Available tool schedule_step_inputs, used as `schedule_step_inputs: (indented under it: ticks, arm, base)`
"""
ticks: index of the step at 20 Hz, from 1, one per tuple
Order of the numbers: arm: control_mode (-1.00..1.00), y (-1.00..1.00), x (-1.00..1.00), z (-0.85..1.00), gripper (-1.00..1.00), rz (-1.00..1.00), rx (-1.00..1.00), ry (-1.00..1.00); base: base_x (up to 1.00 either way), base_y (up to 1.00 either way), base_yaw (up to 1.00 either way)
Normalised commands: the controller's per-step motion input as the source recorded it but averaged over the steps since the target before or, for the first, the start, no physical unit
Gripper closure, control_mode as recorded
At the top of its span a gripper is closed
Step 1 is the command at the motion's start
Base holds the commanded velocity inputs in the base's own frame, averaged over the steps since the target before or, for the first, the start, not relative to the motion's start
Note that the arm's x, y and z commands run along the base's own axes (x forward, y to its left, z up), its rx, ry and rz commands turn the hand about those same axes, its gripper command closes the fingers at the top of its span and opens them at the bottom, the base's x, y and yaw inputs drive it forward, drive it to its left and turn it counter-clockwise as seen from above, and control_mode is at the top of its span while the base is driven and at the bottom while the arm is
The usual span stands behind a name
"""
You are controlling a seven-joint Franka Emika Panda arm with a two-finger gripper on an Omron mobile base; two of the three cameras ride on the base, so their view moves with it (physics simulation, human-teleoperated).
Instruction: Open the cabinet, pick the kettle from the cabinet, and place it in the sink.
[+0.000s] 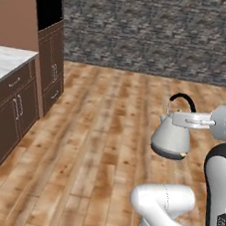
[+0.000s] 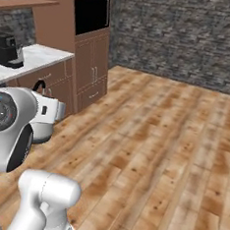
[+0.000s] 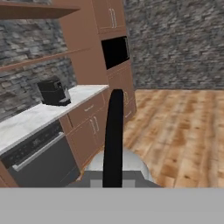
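A robot arm carries the kettle through a rendered kitchen, its hand clamped on the thin black arched handle. The silver-grey pot hangs in mid-air over the wooden floor, well apart from the brown base cabinets and touching no surface. In the hand view the black handle runs straight up the middle of the picture, with the rounded metal body just below it.

By this evidence the fetching step appears done: the pot is out and in the grip, so the step in hand is the carry toward the sink. No basin can be made out in these pictures, so the next move probably calls for turning or driving toward the tabletop run until it comes into sight, then lowering the pot in before the grip lets go. The pot hangs slightly tilted by its handle, so it may swing if the arm moves quickly.

A pale marbled tabletop runs along the left wall, bearing a small black appliance, with a dark dishwasher front beneath it. A tall brown unit holds a dark built-in oven recess. A grey stone-brick wall closes the far side of the room.
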Motion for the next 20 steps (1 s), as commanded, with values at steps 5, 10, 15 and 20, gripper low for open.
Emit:
schedule_step_inputs:
  ticks: [5, 10, 15, 20]
  arm:
    - [1.00, 0.00, 0.00, 0.00, 1.00, 0.00, 0.00, 0.00]
    - [1.00, 0.00, 0.00, 0.00, 1.00, 0.00, 0.00, 0.00]
    - [1.00, 0.00, 0.00, 0.00, 1.00, 0.00, 0.00, 0.00]
    - [1.00, 0.00, 0.00, 0.00, 1.00, 0.00, 0.00, 0.00]
  base:
    - [0.55, 0.30, 0.07]
    - [0.43, 0.19, 0.27]
    - [0.36, 0.13, 0.40]
    - [0.31, 0.09, 0.45]
